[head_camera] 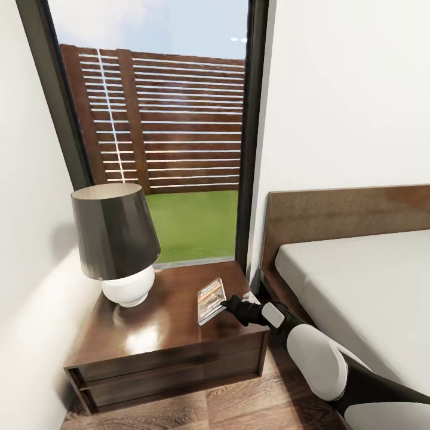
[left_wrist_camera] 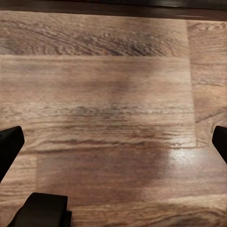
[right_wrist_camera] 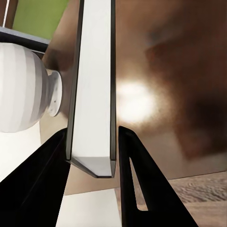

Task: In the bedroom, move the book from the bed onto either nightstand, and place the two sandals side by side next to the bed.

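Bed (head_camera: 358, 280) at right, cut off by the frame edge; headboard partly visible. Nightstand (head_camera: 161, 328) beside it under the window, lamp (head_camera: 116, 242) on its left part. Book (head_camera: 210, 300) over the nightstand's right front, lower end hidden in the right gripper (head_camera: 230, 306), which is clamped on it; whether it rests on the wood is unclear. Left gripper (left_wrist_camera: 113, 142) spread wide above plank floor (left_wrist_camera: 104, 94), fingertips showing at the view's left and right edges.

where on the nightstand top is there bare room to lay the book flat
Bare wood runs across the nightstand front, between the lamp base and the front edge, and at the rear right by the window. The left rear is crowded by the lamp. The book, held in the right gripper, sits over the right side.
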Available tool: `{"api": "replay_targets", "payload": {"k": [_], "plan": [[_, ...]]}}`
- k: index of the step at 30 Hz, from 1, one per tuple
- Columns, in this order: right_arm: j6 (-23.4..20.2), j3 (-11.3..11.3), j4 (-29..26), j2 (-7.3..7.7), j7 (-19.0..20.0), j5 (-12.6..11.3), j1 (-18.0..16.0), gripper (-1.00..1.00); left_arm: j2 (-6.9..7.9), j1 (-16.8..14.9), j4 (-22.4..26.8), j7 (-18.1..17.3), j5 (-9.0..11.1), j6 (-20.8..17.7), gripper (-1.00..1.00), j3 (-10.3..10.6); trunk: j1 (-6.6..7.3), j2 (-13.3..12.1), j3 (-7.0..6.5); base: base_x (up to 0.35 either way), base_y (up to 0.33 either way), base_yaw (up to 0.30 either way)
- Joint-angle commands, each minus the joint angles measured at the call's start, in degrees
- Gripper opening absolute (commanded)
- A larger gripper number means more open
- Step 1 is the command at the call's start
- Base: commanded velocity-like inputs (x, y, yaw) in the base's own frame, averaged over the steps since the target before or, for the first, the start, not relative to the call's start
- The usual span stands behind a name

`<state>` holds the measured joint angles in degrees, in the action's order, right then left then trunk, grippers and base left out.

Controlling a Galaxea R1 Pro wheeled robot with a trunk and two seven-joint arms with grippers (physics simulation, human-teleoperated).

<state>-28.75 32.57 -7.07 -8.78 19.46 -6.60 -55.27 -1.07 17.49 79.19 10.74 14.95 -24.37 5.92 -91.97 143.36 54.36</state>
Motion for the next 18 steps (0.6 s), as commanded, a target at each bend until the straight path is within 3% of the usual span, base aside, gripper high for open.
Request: {"api": "replay_targets", "payload": {"k": [1,18], "plan": [[-0.4,-0.1,-0.1,-0.01,-0.1,-0.6,0.0,-1.0,0.01,0.0,0.1,0.5,0.6,-0.2,1.0,0.1,0.01,0.0,0.05,0.0,0.0,0.0],[-0.4,-0.1,-0.1,-0.03,-0.8,-0.6,0.0,-1.0,0.01,0.0,0.1,0.5,0.6,-0.2,1.0,0.1,0.01,0.0,0.05,0.0,0.0,0.0]]}}
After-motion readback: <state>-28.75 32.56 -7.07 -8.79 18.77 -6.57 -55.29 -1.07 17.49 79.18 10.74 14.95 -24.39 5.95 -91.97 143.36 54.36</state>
